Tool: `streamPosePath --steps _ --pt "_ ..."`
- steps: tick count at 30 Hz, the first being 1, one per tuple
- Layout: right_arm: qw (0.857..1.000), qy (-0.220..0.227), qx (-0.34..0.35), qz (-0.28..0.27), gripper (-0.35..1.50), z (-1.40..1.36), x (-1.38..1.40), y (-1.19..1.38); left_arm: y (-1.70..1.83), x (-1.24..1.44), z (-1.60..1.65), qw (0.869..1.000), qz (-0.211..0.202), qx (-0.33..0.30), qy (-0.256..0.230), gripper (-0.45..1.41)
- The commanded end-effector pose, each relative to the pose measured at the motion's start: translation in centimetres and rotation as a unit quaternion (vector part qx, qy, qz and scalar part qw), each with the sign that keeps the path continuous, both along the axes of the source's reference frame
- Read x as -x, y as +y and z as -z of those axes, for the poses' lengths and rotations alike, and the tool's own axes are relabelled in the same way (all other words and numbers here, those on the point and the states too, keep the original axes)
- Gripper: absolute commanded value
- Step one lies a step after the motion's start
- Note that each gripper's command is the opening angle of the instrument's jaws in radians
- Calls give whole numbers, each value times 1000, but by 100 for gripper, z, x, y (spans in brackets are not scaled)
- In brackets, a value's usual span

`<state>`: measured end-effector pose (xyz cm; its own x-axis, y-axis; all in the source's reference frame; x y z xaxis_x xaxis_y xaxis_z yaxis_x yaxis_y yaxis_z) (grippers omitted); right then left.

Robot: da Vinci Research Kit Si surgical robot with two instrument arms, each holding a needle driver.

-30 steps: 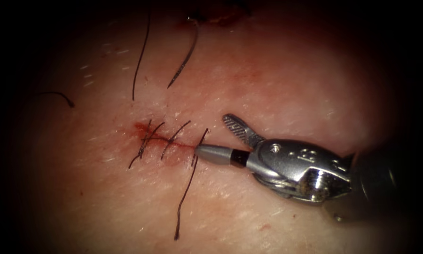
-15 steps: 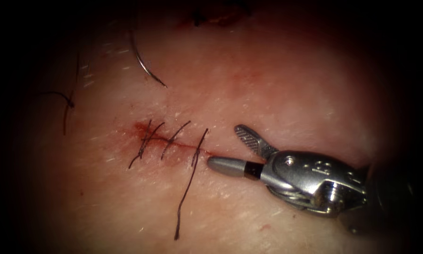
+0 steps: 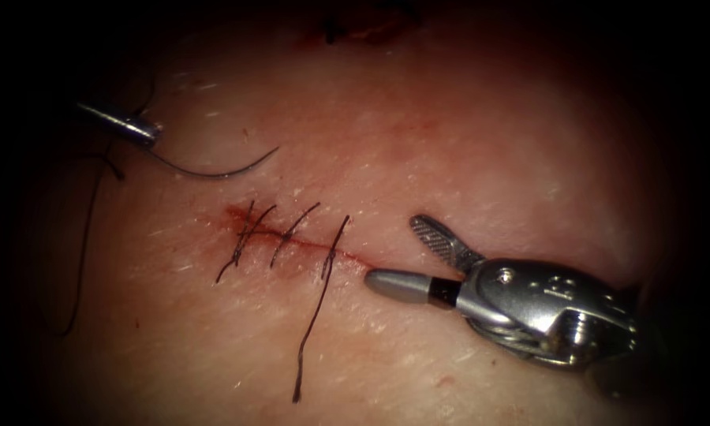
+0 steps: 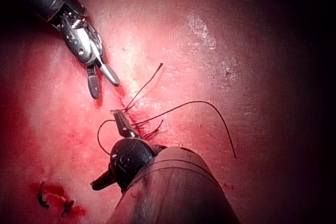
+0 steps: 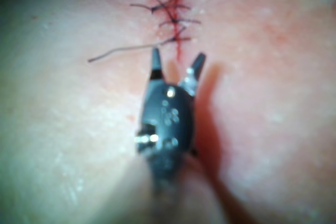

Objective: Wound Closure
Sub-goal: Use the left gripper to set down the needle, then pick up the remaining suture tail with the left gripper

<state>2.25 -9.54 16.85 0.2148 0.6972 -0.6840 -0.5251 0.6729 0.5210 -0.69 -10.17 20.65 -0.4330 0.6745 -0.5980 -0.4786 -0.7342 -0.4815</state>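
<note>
The cut (image 3: 292, 239) in the tissue (image 3: 465, 142) carries dark stitches (image 3: 244, 234), and a long thread tail (image 3: 312, 315) hangs from the rightmost one. The curved needle (image 3: 213, 171) lies on the tissue up and left of the cut, not in it. Its blunt end sits against my left tool (image 3: 146, 134), whose jaws stand wide apart in the left wrist view (image 4: 107, 150). Thread (image 3: 87, 237) trails down from there. My right tool (image 3: 406, 256) is open and holds nothing, just right of the cut's right end (image 5: 176, 66).
Red fluid (image 3: 234, 213) stains the cut's left end. A second dark red wound (image 3: 363, 31) lies at the far edge of the tissue. A short loose thread end (image 3: 110, 167) rests near the left tool. The right tool (image 4: 103, 82) hangs open beyond the stitches.
The needle has swung down and left from the far edge, and the left tool came into view with it. The right tool has drawn back to the right, still open.
</note>
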Motion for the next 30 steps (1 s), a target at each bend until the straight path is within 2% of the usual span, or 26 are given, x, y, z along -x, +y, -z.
streamPosePath --steps 1,6,8,10,14,18,20,25,30 --pt "1000 1 -3 0 147 1 -8 -14 -27 17 2 1000 -4 -6 -16 123" --pt "1000 1 -3 0 147 2 -10 -17 -90 58 -2 998 -37 4 -55 121" --pt "1000 1 -3 0 147 4 -10 -19 -108 63 -7 996 -52 10 -69 119" --pt "1000 1 -3 0 147 4 -10 -20 -111 61 -10 996 -55 12 -71 119" --pt "1000 1 -3 0 147 5 -10 -23 -127 35 -26 997 -58 31 -46 121" --pt "1000 1 -2 -1 147 5 -13 -23 -145 6 -43 995 -93 25 -5 121" --pt "1000 1 -2 -1 147 5 -14 -23 -159 -11 -49 995 -95 14 6 121" --pt "1000 0 -2 -2 147 6 -16 -25 -197 -62 -64 995 -100 6 13 121" --pt "1000 0 -2 -2 147 6 -17 -25 -214 -122 -62 993 -111 -14 36 123"
